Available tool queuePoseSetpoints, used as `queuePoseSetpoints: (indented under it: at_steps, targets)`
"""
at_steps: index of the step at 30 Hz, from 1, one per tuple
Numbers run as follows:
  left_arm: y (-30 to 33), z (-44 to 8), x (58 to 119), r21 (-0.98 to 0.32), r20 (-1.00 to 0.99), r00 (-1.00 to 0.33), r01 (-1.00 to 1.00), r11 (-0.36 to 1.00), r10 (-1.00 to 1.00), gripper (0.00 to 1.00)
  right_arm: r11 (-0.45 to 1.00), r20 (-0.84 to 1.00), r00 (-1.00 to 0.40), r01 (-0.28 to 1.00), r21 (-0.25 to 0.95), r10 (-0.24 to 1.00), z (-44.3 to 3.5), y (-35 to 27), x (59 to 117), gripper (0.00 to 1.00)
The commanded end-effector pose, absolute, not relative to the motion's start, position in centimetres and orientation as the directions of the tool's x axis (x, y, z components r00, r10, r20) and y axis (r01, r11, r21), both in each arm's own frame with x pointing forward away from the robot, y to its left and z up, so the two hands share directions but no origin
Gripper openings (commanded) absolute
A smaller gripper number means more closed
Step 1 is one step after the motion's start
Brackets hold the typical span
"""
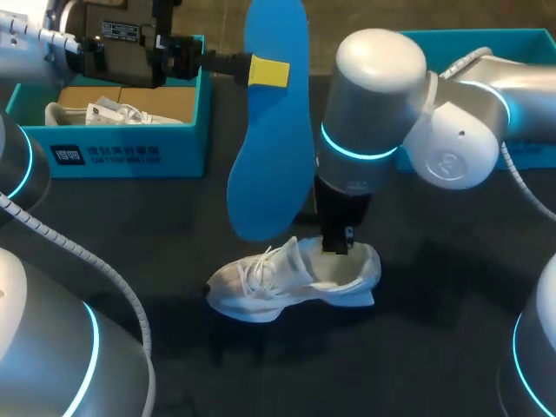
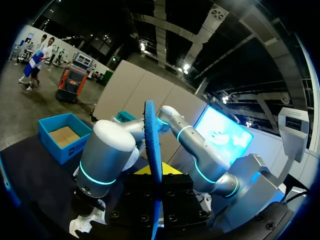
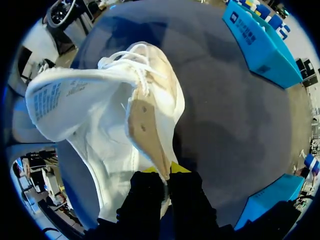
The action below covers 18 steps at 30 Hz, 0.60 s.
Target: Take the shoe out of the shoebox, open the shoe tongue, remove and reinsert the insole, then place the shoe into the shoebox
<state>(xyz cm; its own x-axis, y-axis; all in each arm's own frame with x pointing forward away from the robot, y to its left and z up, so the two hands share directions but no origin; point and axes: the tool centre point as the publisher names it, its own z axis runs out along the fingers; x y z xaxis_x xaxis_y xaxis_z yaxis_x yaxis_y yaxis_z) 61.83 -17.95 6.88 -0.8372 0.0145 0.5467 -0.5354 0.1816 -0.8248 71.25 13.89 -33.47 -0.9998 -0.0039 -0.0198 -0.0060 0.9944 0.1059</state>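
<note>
A white lace-up shoe [image 1: 287,280] lies on the dark table, toe toward the left. My right gripper [image 1: 337,241] comes down at its heel. In the right wrist view that gripper [image 3: 165,172] is shut on the thin rim of the shoe [image 3: 95,110] at the heel opening, which gapes wide. High above the table, my left gripper [image 1: 268,72] is shut on the blue insole [image 1: 271,139], which hangs lengthwise toward the shoe. In the left wrist view the insole [image 2: 151,135] stands edge-on between the yellow tips of the left gripper [image 2: 152,172].
The blue shoebox [image 1: 122,155] stands at the back left, with paper and another white shoe inside. A second blue box [image 1: 521,39] sits at the back right, behind my right arm [image 1: 382,104]. Bare dark table lies in front of the shoe.
</note>
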Motion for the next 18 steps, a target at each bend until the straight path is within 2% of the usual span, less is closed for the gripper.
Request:
queuePoseSetpoints:
  at_steps: [1,11,18]
  targets:
    - [-18.0,6.9,61.9,-0.824,0.547,-0.837,-0.535,0.184,0.015,0.00,0.995,-0.021,-1.000,-0.006,0.104,-0.004,-33.1,13.8,71.1,0.00]
    - [-18.0,6.9,61.9,-0.824,0.547,-0.837,-0.535,0.184,0.015,0.00,0.994,-0.010,-1.000,0.004,0.113,0.005,-32.9,13.3,71.2,0.00]
    - [-18.0,6.9,61.9,-0.824,0.547,-0.837,-0.535,0.184,0.015,0.00,0.905,0.100,-0.922,0.386,0.179,0.374,-31.6,11.5,71.9,0.00]
